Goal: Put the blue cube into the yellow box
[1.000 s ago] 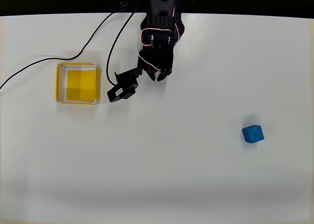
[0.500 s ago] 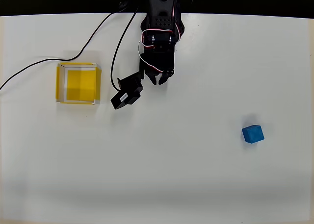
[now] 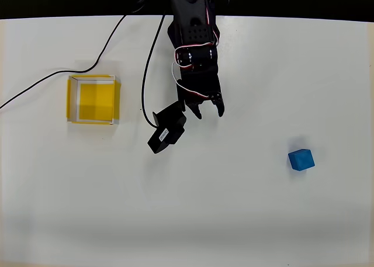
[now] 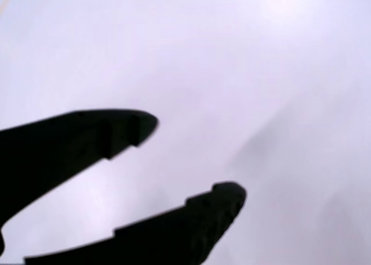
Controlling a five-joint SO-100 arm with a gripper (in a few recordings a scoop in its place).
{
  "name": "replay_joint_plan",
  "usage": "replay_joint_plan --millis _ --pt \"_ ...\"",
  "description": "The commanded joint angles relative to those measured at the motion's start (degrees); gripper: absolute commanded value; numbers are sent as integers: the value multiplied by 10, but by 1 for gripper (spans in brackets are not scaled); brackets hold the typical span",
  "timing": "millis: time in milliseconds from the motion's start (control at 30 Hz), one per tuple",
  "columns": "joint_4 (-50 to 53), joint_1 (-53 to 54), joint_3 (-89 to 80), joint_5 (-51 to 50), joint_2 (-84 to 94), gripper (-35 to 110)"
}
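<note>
Overhead view: my claw [image 3: 208, 112] is spread, empty; blue cube [image 3: 301, 159] sits well off lower-right, so I might overshoot and nudge it.

I can read no text, number or brand anywhere; the small white label [image 3: 162, 135] on the black wrist camera [image 3: 166, 131] in my overhead view is too tiny to make out.

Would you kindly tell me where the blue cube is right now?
In the overhead view, the cube sits alone on the white table's right side, below and right of the open claw, far from the box at left.
</note>
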State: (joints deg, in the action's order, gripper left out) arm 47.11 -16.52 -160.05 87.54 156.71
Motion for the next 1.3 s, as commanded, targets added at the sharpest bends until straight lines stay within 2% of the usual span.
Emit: replay_joint_plan --millis 0,167,400,533,700,1000,1267 --pt "-98 -37 134 -4 -81 38" --pt "-165 -80 265 -34 -237 40" --pt "-175 -129 444 -76 -406 39" --pt "-190 -149 515 -90 -477 48" --pt "-229 -172 560 -91 -546 54" --pt "-257 -214 616 -101 -659 55" --pt "-289 -236 628 -149 -732 55"
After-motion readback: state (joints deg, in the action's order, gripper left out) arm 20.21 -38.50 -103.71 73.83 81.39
